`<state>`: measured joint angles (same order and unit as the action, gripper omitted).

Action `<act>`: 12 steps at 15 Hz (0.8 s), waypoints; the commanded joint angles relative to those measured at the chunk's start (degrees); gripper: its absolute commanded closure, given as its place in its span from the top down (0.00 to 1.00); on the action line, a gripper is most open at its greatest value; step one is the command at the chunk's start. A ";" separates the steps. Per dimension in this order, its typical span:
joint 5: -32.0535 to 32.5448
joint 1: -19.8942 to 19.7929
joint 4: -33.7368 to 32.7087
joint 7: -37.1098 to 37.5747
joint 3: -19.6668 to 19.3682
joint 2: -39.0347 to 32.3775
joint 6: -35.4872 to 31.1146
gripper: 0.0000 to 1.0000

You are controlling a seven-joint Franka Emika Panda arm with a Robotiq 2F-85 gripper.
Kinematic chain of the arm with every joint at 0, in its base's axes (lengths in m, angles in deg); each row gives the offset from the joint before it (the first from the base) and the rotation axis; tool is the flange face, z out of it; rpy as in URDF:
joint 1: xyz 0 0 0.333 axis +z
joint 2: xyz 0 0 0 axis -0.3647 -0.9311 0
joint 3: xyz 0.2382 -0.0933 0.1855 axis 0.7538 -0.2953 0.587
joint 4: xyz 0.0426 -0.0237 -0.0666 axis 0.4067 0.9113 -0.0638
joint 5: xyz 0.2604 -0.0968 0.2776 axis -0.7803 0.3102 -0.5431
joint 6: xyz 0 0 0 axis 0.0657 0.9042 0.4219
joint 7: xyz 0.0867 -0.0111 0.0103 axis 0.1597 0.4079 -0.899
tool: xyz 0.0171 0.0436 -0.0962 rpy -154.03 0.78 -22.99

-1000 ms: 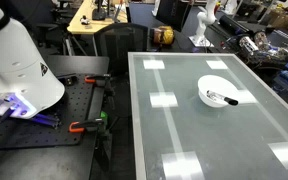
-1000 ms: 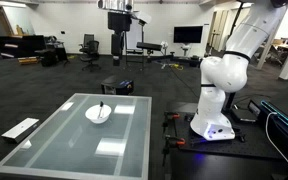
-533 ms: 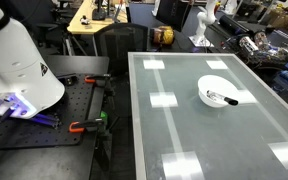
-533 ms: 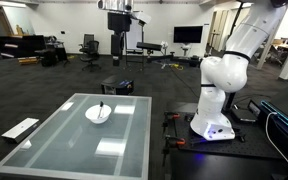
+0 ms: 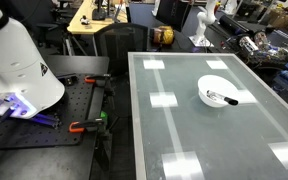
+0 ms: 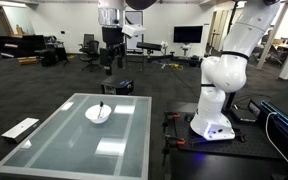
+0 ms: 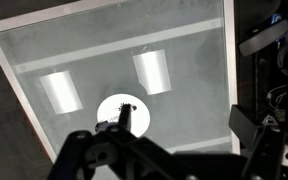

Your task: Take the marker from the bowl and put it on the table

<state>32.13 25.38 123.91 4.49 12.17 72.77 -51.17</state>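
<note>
The white bowl [image 5: 215,90] stands on the pale glass table [image 5: 184,135], toward its far side, and shows in both exterior views. The black marker [image 5: 224,99] lies in it with one end poking over the rim. In an exterior view the bowl [image 6: 98,114] holds the marker [image 6: 103,107] leaning upward. My gripper [image 6: 111,58] hangs high above the table [image 6: 69,145], open and empty. In the wrist view the bowl [image 7: 112,110] is far below on the table [image 7: 184,40], partly hidden by my gripper [image 7: 181,112].
My white arm base [image 5: 19,65] stands on a dark perforated bench [image 5: 44,125] with clamps [image 5: 84,126] beside the table. A flat white object [image 6: 21,128] lies on the floor near the table. Desks and chairs [image 5: 104,20] stand behind.
My gripper has come down a little and shifted sideways above the table. The bowl and the marker have not moved.
</note>
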 commanded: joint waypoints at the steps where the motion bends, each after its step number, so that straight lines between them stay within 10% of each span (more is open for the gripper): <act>1: 1.68 -2.09 -2.08 11.18 2.01 -6.09 -3.39 1.00; 12: 21.90 0.14 -5.24 53.72 1.51 -20.12 -12.44 1.00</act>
<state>50.18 24.49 121.33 49.78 14.23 55.90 -63.57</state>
